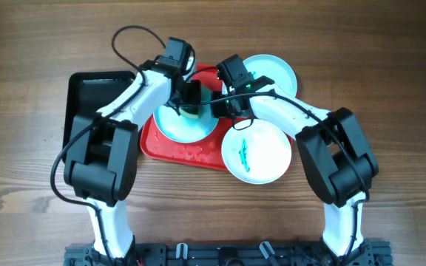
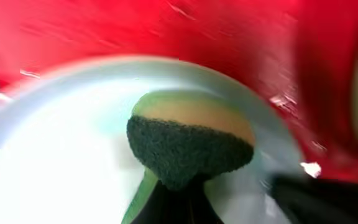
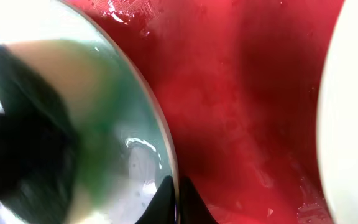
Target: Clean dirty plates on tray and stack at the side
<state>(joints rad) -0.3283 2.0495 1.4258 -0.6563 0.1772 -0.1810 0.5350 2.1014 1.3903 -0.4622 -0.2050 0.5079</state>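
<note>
Arching inward over the surface (image 1: 390, 66), left jaws pinch a sponge (image 2: 191, 140) on the tray's (image 1: 191, 154) nine-o'clock plate (image 1: 168, 127), right jaws its rim

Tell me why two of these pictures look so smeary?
Left wrist view: the sponge looks fairly sharp, but the plate and red tray streak into blur. Right wrist view: only the sponge and left gripper are soft, with white glare spots on the red tray. Overhead view: crisp and evenly lit.
</note>
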